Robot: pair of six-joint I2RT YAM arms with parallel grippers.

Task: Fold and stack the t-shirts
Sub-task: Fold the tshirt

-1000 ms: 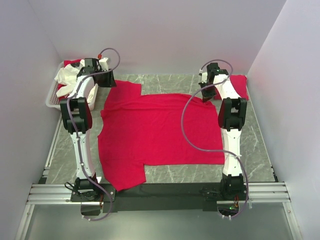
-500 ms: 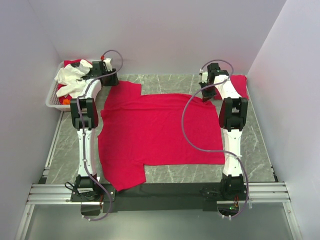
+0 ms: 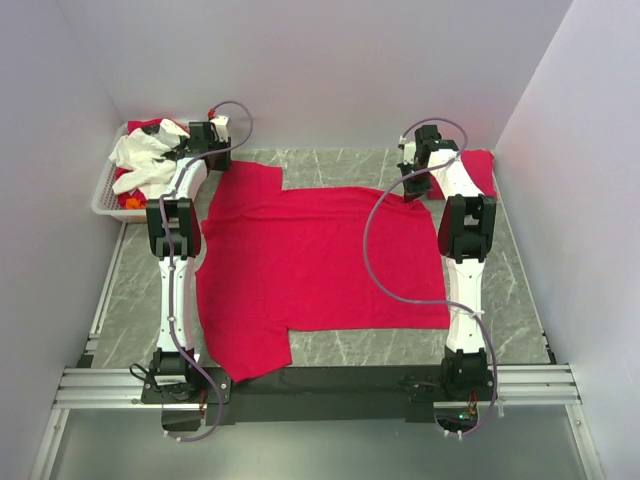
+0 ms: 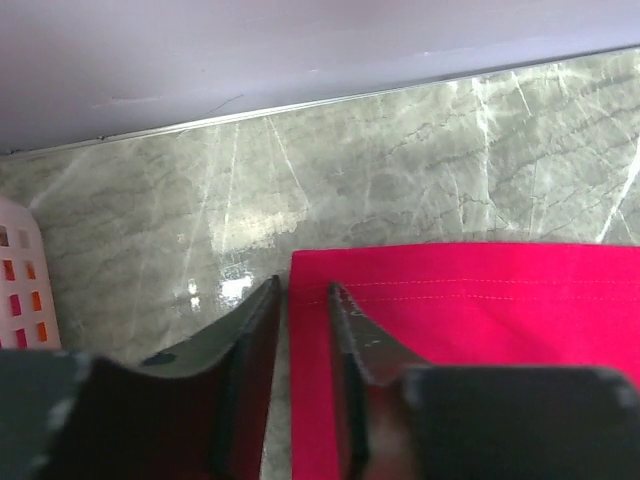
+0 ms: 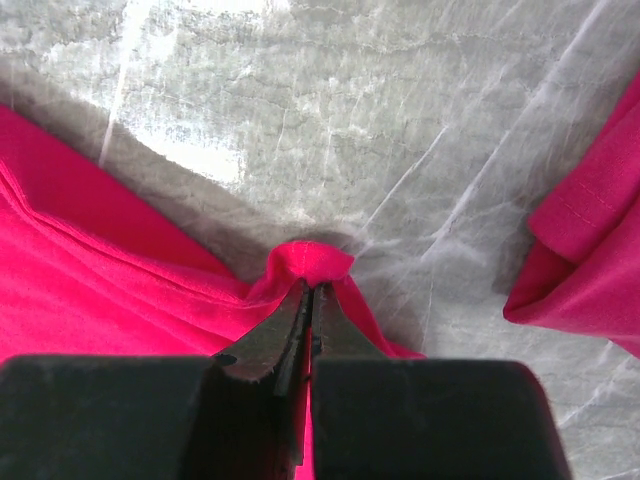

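Left tool [image 3: 214, 138], top view: at the far left of the tabletop [image 3: 330, 160], over the far sleeve corner of the spread t-shirt [image 3: 320, 260] and just beside the white basket [image 3: 105, 195]. Jaw state not readable from here.
Right tool [image 3: 412, 185] is down at the far right corner of the same shirt. Spread t-shirt lies flat across the middle of the tabletop, sleeves to the left, straight hem to the right, near sleeve reaching the near edge. Second t-shirt [image 3: 478, 170] is folded in the far right corner, partly behind the right arm. Basket holds crumpled white cloth [image 3: 145, 160].

Left wrist view: left tool [image 4: 303, 290] has its jaws a narrow way apart, not closed. The side edge of the spread t-shirt [image 4: 480, 340] runs into the gap between them; cloth looks flat, not pinched. Stitched hem line visible along the far edge. A corner of the basket [image 4: 20, 290] shows at left. Bare tabletop [image 4: 400, 170] beyond.

Right wrist view: right tool [image 5: 308, 290] is closed on the spread t-shirt [image 5: 120, 290], with a small raised fold of red cloth clamped at the tips. Second t-shirt [image 5: 590, 250] is at right, apart from it, with bare tabletop [image 5: 400, 100] between.
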